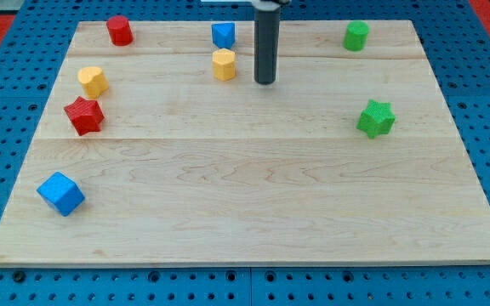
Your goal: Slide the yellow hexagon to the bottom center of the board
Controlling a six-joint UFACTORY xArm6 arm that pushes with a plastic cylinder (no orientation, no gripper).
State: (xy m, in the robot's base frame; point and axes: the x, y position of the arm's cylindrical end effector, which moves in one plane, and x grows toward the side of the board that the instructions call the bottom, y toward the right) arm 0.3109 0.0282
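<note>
The yellow hexagon point(224, 64) sits near the view's top, a little left of centre, just below a blue block point(223, 35). My tip point(264, 82) rests on the wooden board point(253, 204) a short way to the right of the hexagon and slightly lower. There is a small gap between them and they do not touch. The rod rises straight up out of the view's top.
A second yellow block point(93, 81), a red star point(84, 115) and a red cylinder point(120, 30) are at the left. A blue cube point(61, 193) lies at the lower left. A green cylinder point(356, 36) and a green star point(376, 118) are at the right.
</note>
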